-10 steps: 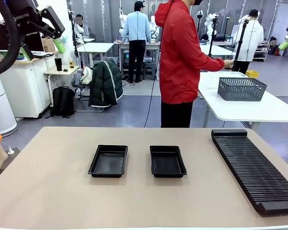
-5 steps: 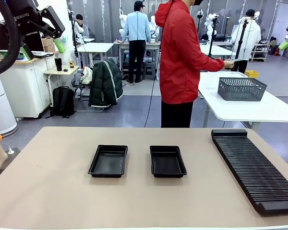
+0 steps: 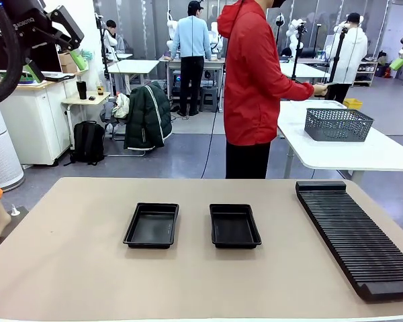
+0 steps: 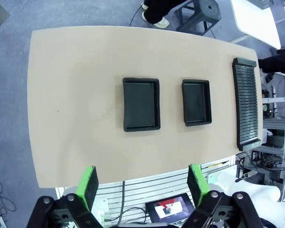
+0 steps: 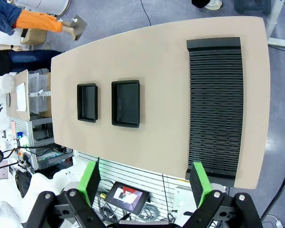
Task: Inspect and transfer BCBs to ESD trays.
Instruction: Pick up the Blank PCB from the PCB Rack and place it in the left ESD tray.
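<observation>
Two empty black ESD trays lie side by side in the middle of the tan table, the left tray (image 3: pixel 152 225) and the right tray (image 3: pixel 234 225). From high above, the left wrist view shows them as the left tray (image 4: pixel 141 104) and the right tray (image 4: pixel 196 102). In the right wrist view they are the left tray (image 5: pixel 87 102) and the right tray (image 5: pixel 126 103). The BCBs are out of view. My left gripper (image 3: pixel 57 64) hangs open high at the top left, far above the table. My left gripper (image 4: pixel 142 185) and my right gripper (image 5: pixel 145 182) both stand open with nothing between their fingers.
A long ribbed black rack (image 3: pixel 356 235) lies along the table's right side. A person in a red jacket (image 3: pixel 252 80) stands at the far edge, turned toward a white side table (image 3: pixel 363 151) holding a grey mesh basket (image 3: pixel 338 123).
My left gripper has shifted slightly up and to the left in the front view. The trays, the rack and the person stay as they were.
</observation>
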